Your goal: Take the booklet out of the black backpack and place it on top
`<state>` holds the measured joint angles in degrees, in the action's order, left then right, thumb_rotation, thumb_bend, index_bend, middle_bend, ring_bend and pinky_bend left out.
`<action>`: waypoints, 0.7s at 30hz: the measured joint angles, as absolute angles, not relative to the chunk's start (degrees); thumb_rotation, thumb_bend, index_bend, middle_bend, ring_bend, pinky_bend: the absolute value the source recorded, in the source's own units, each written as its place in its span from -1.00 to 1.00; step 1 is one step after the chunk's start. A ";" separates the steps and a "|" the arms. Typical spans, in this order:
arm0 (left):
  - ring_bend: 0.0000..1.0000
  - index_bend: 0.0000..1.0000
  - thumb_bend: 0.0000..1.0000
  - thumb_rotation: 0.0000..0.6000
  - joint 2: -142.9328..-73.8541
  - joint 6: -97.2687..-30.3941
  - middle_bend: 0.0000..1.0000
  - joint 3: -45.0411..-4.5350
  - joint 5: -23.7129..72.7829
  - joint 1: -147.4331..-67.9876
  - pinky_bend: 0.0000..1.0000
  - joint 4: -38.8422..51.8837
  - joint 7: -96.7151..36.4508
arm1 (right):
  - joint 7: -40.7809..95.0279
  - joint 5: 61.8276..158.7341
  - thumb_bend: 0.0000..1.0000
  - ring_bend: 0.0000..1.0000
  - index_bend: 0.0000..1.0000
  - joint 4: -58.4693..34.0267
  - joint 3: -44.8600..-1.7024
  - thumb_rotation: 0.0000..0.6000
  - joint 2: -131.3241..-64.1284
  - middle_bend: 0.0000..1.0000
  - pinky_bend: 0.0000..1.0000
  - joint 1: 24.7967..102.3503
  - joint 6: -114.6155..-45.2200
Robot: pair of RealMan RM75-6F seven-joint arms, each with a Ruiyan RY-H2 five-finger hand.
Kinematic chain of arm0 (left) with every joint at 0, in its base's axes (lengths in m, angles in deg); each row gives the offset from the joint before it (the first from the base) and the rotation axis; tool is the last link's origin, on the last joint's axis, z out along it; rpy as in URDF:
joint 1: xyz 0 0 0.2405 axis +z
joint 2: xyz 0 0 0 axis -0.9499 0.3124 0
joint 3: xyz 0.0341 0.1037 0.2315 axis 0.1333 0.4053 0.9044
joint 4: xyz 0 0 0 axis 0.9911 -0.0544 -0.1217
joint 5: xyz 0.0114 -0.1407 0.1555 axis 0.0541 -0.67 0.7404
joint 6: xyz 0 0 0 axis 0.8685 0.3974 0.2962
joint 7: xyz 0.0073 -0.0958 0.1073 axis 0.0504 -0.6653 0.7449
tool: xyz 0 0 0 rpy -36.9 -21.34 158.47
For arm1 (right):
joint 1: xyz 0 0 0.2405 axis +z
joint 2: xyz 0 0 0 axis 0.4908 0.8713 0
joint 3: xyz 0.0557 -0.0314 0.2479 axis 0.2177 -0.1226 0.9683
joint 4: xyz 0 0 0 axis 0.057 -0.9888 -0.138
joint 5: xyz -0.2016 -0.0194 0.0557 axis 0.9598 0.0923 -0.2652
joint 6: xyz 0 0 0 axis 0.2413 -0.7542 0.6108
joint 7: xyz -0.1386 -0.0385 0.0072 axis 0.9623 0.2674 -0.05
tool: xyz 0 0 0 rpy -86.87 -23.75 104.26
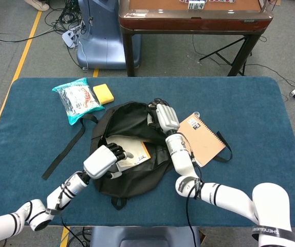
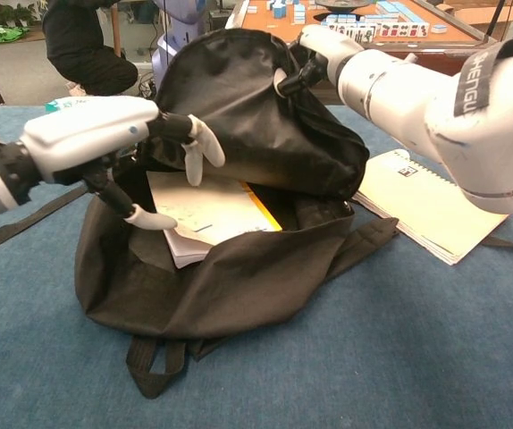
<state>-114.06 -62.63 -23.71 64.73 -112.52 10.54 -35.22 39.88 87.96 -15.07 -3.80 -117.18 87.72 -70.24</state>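
The black backpack lies in the middle of the blue table with its mouth wide. My right hand grips the upper flap and holds it raised. Inside lies the white booklet with an orange edge, partly under the flap. My left hand is at the bag's mouth, fingers spread above the booklet and thumb low by its left edge. It holds nothing.
A tan spiral notebook lies right of the bag. A teal snack packet and a yellow sponge sit at the back left. The bag's strap trails left across the cloth. A wooden table stands beyond.
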 measured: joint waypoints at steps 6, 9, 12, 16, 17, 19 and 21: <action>-0.27 -0.21 -0.63 1.00 -120.21 -58.16 -0.08 -24.02 60.59 -115.21 -0.26 4.51 -32.21 | 40.11 89.34 0.27 -0.77 0.27 -14.40 -6.02 1.00 -117.81 -0.38 -0.79 86.91 -71.26; -0.27 -0.24 -0.63 1.00 -122.81 -57.56 -0.08 -24.11 58.81 -115.55 -0.26 2.22 -29.25 | 40.10 90.64 0.28 -0.77 0.27 -13.17 -7.21 1.00 -117.94 -0.38 -0.79 86.00 -72.19; -0.29 -0.32 -0.63 1.00 -124.88 -57.13 -0.08 -24.09 57.17 -115.67 -0.26 0.64 -26.01 | 40.02 91.83 0.27 -0.77 0.27 -11.91 -8.06 1.00 -117.88 -0.38 -0.79 85.17 -72.96; -0.32 -0.44 -0.63 1.00 -126.07 -56.10 -0.14 -24.00 54.74 -115.57 -0.26 0.58 -21.43 | 39.74 93.00 0.27 -0.77 0.27 -10.55 -8.78 1.00 -117.57 -0.38 -0.79 84.24 -73.49; -0.33 -0.47 -0.63 1.00 -126.25 -55.84 -0.17 -24.00 54.06 -115.51 -0.26 0.76 -20.29 | 39.66 93.23 0.27 -0.77 0.27 -10.34 -8.92 1.00 -117.50 -0.38 -0.79 84.03 -73.55; -0.35 -0.50 -0.63 1.00 -126.64 -55.27 -0.20 -24.07 52.50 -115.35 -0.26 1.19 -17.46 | 39.42 93.51 0.28 -0.77 0.27 -10.05 -9.12 1.00 -117.39 -0.38 -0.79 83.68 -73.56; -0.36 -0.51 -0.63 1.00 -127.14 -54.76 -0.22 -24.20 50.83 -115.20 -0.26 1.48 -14.45 | 39.18 93.58 0.28 -0.77 0.27 -10.01 -9.13 1.00 -117.35 -0.38 -0.79 83.46 -73.43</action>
<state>-127.14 -54.76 -24.20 50.83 -115.20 1.48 -14.45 39.18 93.58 -10.01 -9.13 -117.35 83.46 -73.43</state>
